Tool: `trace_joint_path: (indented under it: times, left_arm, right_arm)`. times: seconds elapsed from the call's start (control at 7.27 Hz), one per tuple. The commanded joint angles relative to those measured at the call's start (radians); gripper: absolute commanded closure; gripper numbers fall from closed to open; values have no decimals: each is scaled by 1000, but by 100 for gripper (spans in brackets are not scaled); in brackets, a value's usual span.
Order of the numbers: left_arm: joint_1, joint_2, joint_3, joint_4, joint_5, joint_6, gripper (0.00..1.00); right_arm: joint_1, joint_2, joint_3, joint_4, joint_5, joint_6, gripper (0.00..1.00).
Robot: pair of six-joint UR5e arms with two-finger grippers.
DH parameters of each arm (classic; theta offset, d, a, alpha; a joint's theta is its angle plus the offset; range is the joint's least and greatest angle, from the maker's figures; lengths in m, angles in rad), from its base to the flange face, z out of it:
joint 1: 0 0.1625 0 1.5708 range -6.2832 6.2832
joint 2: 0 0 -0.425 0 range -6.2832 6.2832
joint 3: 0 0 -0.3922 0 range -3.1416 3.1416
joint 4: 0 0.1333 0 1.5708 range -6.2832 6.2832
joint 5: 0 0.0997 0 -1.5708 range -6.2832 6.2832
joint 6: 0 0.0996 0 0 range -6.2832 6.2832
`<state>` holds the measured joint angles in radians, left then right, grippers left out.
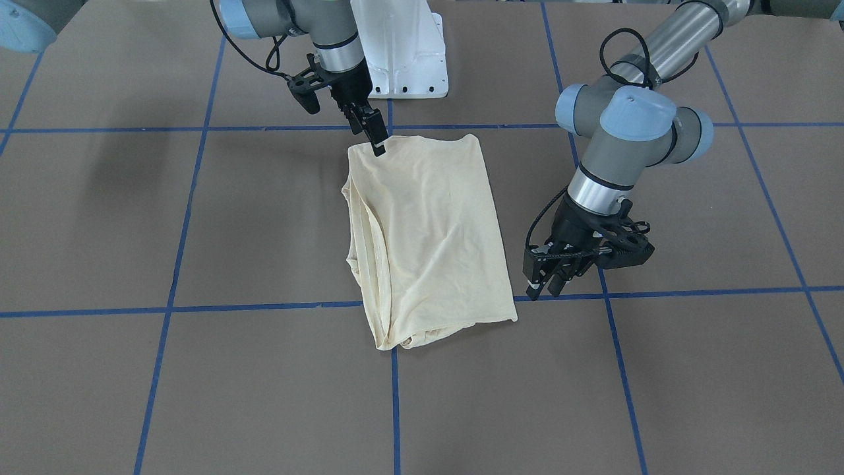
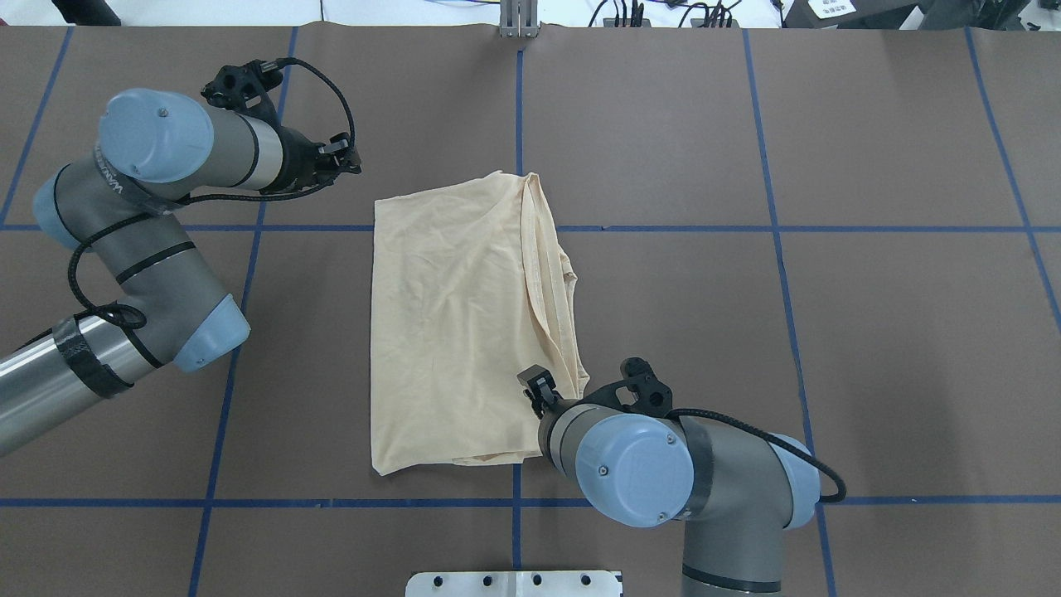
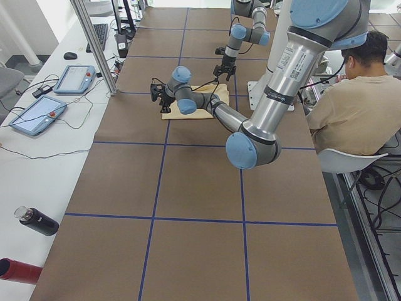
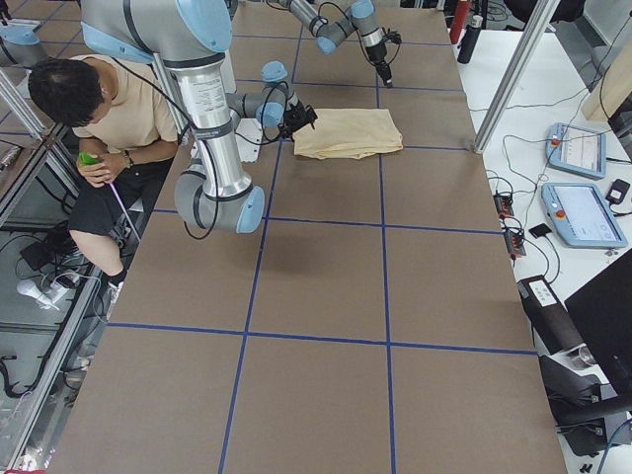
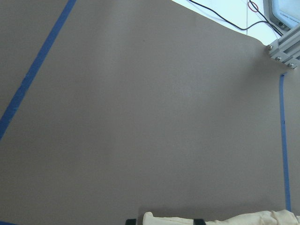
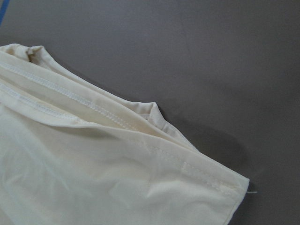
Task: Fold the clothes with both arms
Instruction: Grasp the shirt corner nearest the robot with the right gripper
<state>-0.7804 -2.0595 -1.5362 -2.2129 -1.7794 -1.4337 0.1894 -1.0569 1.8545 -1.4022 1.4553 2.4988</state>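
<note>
The pale cream shirt (image 1: 428, 237) lies folded into a rough rectangle mid-table, print hidden; it also shows in the overhead view (image 2: 452, 332). My left gripper (image 1: 544, 287) is open and empty, just off the shirt's far corner on my left (image 2: 344, 157). Its wrist view shows two fingertips (image 5: 199, 221) apart, with a strip of shirt edge (image 5: 234, 218) at the bottom. My right gripper (image 1: 377, 142) hovers at the shirt's near corner on my right (image 2: 539, 390) and looks open. Its wrist view shows only the layered hems of that corner (image 6: 117, 164), no fingers.
The brown table carries a blue tape grid (image 1: 395, 396). The white pedestal base (image 1: 402, 53) stands at the robot's edge. A seated operator (image 4: 109, 109) is behind the robot. Tablets (image 4: 578, 148) and bottles (image 3: 37, 221) lie on the far-side bench.
</note>
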Motion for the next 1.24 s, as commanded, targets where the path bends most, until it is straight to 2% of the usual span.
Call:
trace_joint_path:
  times: [0.0, 0.55, 0.69, 0.83, 0.96, 1.1]
  left_arm:
    - [0, 1, -7, 1, 3, -4, 49]
    - [0, 1, -7, 1, 11, -4, 47]
    - [1, 1, -5, 1, 9, -4, 47]
    - [0, 1, -7, 1, 11, -4, 47]
    - [0, 1, -7, 1, 11, -5, 46]
    - [0, 1, -5, 1, 9, -5, 46]
  right_arm:
    - [-7, 41, -73, 5, -9, 31, 2]
    - [-21, 37, -90, -4, 2, 32, 2]
    - [-21, 40, -92, -7, 2, 35, 18]
    - [-21, 41, -92, -9, -1, 96, 80]
    - [-22, 29, -95, 3, 0, 92, 100]
    - [-22, 35, -87, 3, -6, 94, 100]
